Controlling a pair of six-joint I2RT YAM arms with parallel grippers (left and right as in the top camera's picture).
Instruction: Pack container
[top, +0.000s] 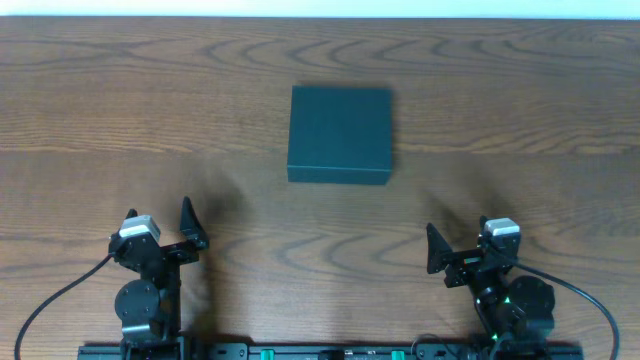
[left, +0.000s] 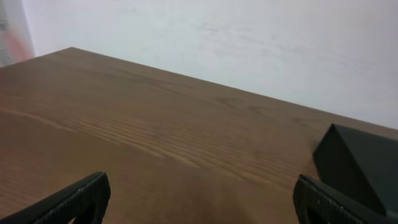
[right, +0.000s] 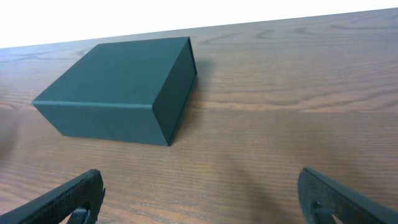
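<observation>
The container (top: 340, 133), a dark teal-black square box with its lid closed, lies flat at the middle of the wooden table. My left gripper (top: 160, 212) rests near the front left, open and empty. The right gripper (top: 458, 235) is at the front right, also open and empty. Both are well short of the box. In the left wrist view the container (left: 364, 162) shows only a corner at the far right, beyond the wide-apart fingers of my left gripper (left: 202, 186). The right wrist view has the whole container (right: 118, 81) ahead and to the left of my right gripper (right: 202, 180).
Bare wood-grain table (top: 120, 110) lies on all sides of the box. A white wall (left: 249, 37) runs along the table's far edge. The arm bases and black cables (top: 40, 310) sit at the front edge.
</observation>
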